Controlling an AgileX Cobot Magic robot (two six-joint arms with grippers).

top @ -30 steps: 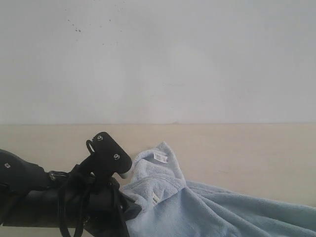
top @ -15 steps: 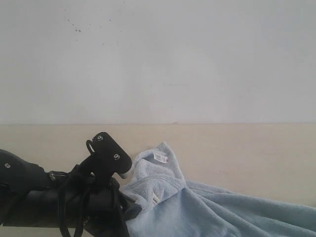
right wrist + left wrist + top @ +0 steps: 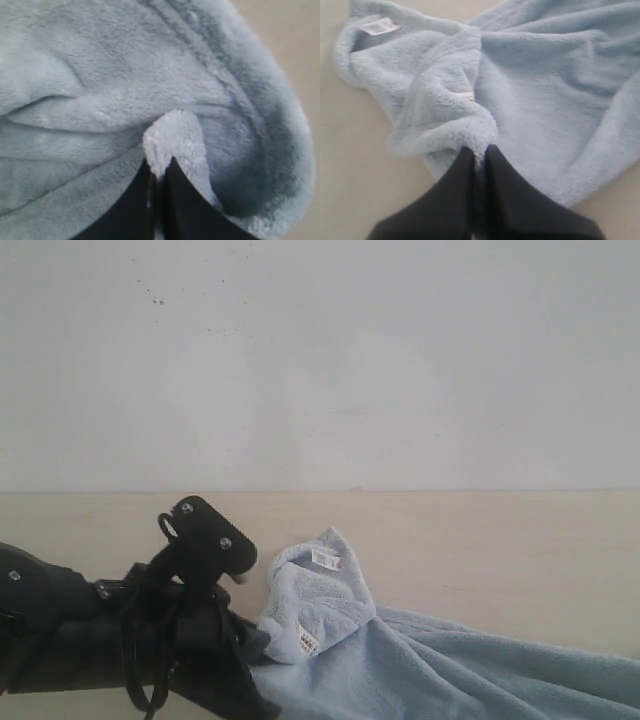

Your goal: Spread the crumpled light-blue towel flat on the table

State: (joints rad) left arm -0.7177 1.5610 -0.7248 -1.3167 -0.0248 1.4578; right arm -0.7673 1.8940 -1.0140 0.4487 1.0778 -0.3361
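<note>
At the towel (image 3: pixel 545 85), my right gripper (image 3: pixel 159 167) has just clamped a fold while my left gripper (image 3: pixel 479 152), pinching an edge, drew leftward, so stretching can begin.

1. The right gripper (image 3: pixel 159 172) has its two black fingers (image 3: pixel 186 210) pressed together, pinching a small raised tuft of the light-blue towel (image 3: pixel 100 75).
2. The towel's fluffy pile fills most of the view, creased in soft folds.
3. Bare beige table (image 3: pixel 295 30) shows beyond the towel's rounded edge.
</note>
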